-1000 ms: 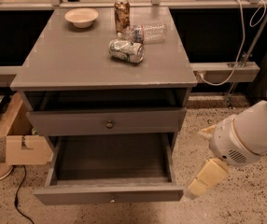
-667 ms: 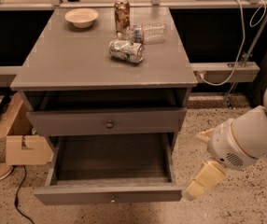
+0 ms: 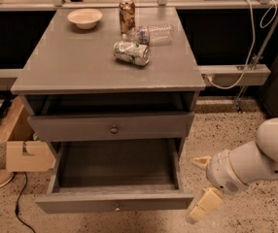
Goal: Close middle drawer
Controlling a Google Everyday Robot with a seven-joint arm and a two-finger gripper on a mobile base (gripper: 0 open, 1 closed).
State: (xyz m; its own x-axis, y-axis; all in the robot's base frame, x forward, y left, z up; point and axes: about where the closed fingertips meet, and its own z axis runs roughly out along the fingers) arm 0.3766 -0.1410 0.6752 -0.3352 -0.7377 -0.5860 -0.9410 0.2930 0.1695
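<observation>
Nearest to you, the middle drawer point(image 3: 80, 204) is standing pulled far out of the cabinet. Its flat grey front is facing you low in the view, with its small pale knob point(image 3: 117, 208) at the centre and its bare inside showing behind the front.

Your gripper point(image 3: 197, 187) is hovering just off the right end of that drawer front, low above the speckled floor point(image 3: 226, 125). Its two pale fingers point(image 3: 204, 205) are spreading wide apart and gripping nothing. One is pointing toward the drawer's right side and the other is sitting just beside the front's right corner. You cannot tell whether that lower finger is touching the wood. The white arm point(image 3: 255, 161) is reaching in from the right edge, so the drawer is lying to the left of your tool.

Behind and above, the upper drawer point(image 3: 71, 127) with the darker knob point(image 3: 113, 129) is sitting slightly out. Left of the cabinet, a cardboard box point(image 3: 25, 152) is resting on the floor.

Farther back, the cabinet top point(image 3: 80, 62) is carrying a crushed can point(image 3: 131, 52) lying on its side. Behind it a plastic bottle point(image 3: 151, 34) is lying beside an upright can point(image 3: 127, 16), and a pale bowl point(image 3: 84, 18) is sitting toward the far left corner.
</observation>
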